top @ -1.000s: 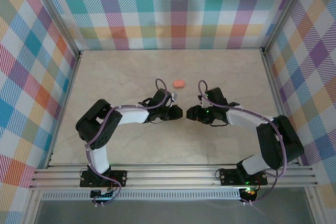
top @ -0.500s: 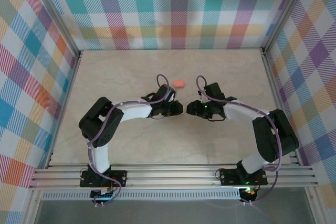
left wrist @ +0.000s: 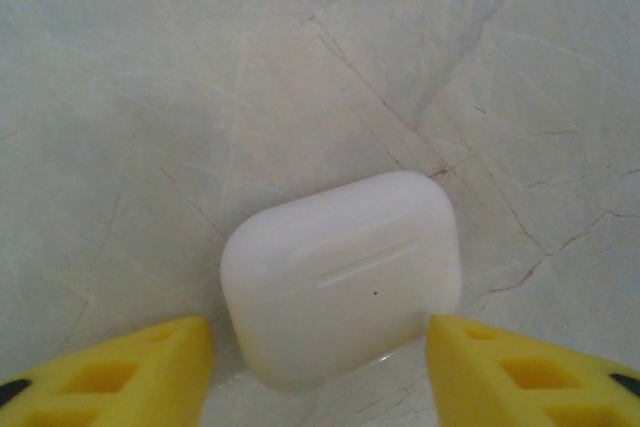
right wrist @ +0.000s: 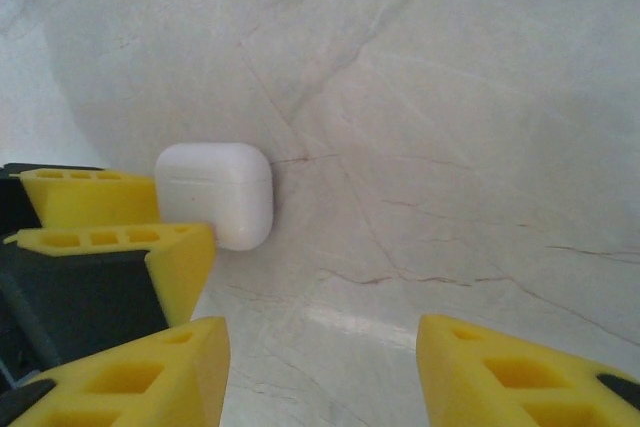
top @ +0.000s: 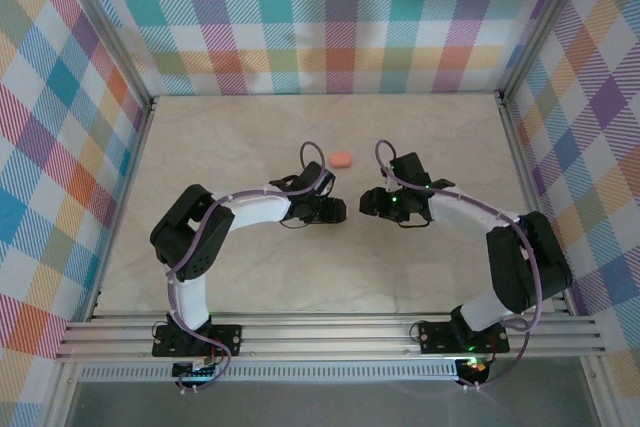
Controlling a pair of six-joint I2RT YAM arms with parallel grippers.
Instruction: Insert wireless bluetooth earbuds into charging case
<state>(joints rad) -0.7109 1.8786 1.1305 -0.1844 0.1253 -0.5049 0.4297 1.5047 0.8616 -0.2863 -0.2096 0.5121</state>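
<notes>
**Top external view.** The pale marble-patterned table point(top: 240, 137) carries both arms. They bend inward so that the left pincer point(top: 338, 210) and the right pincer point(top: 366, 205) face each other near the middle of the table, tips close but apart. A salmon-pink pebble-shaped case point(top: 341, 159) lies flat on the table just beyond the two pincers and touches neither. The spread of the fingers cannot be read at this size. Checked fabric walls point(top: 330, 17) enclose the table on three sides.

**Left wrist view.** A white rounded plastic charging case point(left wrist: 340, 272) lies on the table with its lid shut. Its seam line and a small dark dot face the camera. The case sits slightly askew, its right end farther off. The left pincer point(left wrist: 318, 329) is open, with one yellow finger point(left wrist: 120, 367) to the left of the case's near end and the other to the right, so the case lies between the tips. A thin shadowed gap shows at the left finger. The right finger stands just at the case's corner, and contact there cannot be told.

**Right wrist view.** The right pincer point(right wrist: 320, 332) is spread wide, its two yellow fingers at the lower corners with bare table between them. Ahead and to the left, the white case point(right wrist: 215, 192) rests on the table at the tips of the left pincer point(right wrist: 185, 225), lid shut. The right pincer is near the case but apart from it.
</notes>
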